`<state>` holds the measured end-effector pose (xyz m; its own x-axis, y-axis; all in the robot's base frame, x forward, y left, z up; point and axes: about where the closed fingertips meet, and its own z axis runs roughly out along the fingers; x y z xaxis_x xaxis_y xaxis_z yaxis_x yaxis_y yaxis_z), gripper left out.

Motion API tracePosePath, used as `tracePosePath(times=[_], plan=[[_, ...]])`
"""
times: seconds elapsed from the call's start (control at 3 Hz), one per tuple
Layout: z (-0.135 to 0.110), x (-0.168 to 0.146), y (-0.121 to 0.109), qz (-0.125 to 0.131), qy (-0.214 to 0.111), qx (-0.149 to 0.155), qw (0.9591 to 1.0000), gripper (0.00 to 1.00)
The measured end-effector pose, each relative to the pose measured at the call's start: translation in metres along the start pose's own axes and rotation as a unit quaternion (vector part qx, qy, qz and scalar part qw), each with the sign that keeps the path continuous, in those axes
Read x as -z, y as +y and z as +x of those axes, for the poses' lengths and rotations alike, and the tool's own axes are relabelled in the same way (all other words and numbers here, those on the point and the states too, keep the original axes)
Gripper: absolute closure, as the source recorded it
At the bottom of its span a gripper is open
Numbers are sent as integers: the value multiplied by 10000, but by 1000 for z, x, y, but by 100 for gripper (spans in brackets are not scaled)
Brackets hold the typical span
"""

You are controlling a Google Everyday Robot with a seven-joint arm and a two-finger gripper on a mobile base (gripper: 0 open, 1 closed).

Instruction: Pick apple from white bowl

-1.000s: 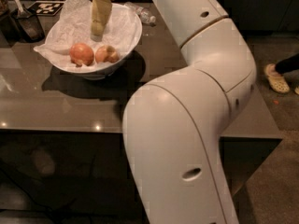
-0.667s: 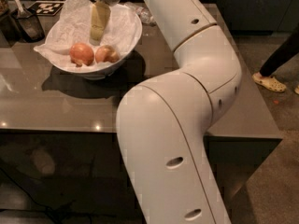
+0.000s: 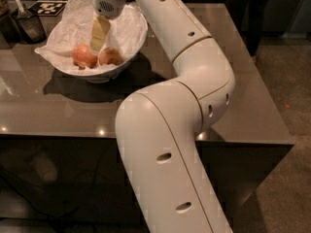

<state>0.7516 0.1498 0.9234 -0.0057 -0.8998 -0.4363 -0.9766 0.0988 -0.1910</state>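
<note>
No words, numbers or brand names can be read anywhere. The only sign is a flat square card with a black-and-white block pattern [image 3: 48, 7], like a machine-readable marker, lying on the glossy grey-brown desk [image 3: 58, 111] at its far left corner, beyond the wide white paper-lined bowl [image 3: 124, 66]; its pattern holds no legible characters. The smooth white robot arm [image 3: 194, 76] bears no label or logo, and neither does its pale yellowish gripper [image 3: 97, 46], which hangs down inside that bowl.
</note>
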Motion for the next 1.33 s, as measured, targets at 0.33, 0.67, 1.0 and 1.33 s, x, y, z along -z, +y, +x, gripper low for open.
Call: tracePosePath(times=[0.33,0.67,1.0,1.33], plan=[[-3,-4,-3,47,-53,1,10000,0],[10,-16,-2,-26,-71,-160,9998,0],[10,-16,-2,-28,-72,-162,9998,0],[15,-23,6,-174,-117,-256,9995,0]])
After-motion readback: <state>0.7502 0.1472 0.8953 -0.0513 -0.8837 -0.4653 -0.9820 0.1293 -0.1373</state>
